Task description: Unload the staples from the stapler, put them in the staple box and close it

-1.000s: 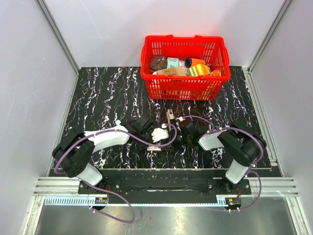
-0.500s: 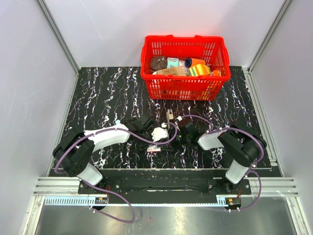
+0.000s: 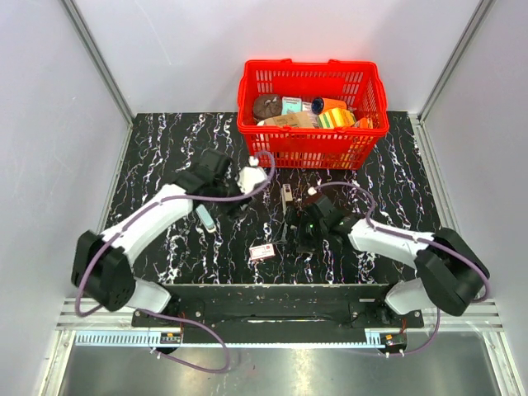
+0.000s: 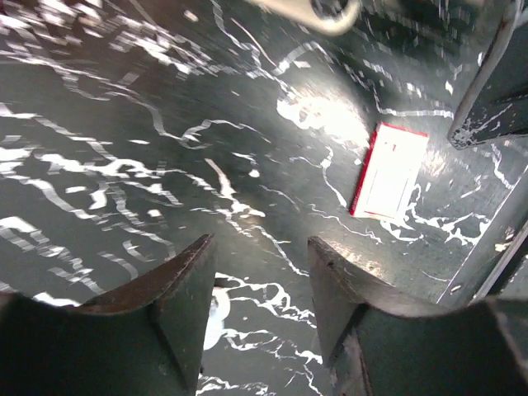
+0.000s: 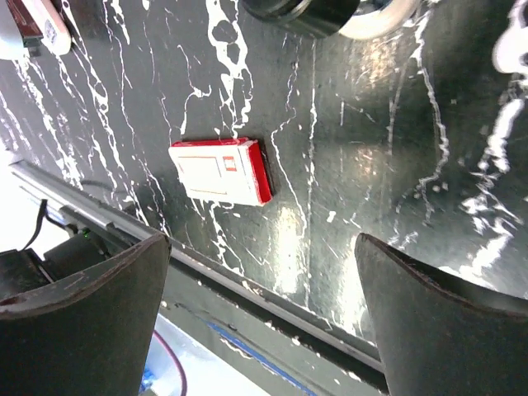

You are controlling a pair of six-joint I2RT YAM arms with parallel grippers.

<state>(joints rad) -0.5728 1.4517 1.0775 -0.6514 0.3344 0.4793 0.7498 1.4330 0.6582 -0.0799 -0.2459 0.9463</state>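
Observation:
The stapler, small, dark with a silvery part, sits on the black marbled table in front of the red basket; no gripper holds it. My right gripper is just in front of it, jaws spread wide and empty. My left gripper hovers to the stapler's left, open, with the end of a pale object on the table between its fingers. I can make out the stapler's end at the top edge of the right wrist view.
A flat red-and-white box lies near the front edge. A pale blue pill-shaped object lies under the left arm. The basket holds several packages. The table's near rail shows below the right gripper.
The left arm has swung toward the basket and to the left, away from the stapler, its jaws wider. The right gripper has opened wide and its arm has stretched out. The stapler stays in place.

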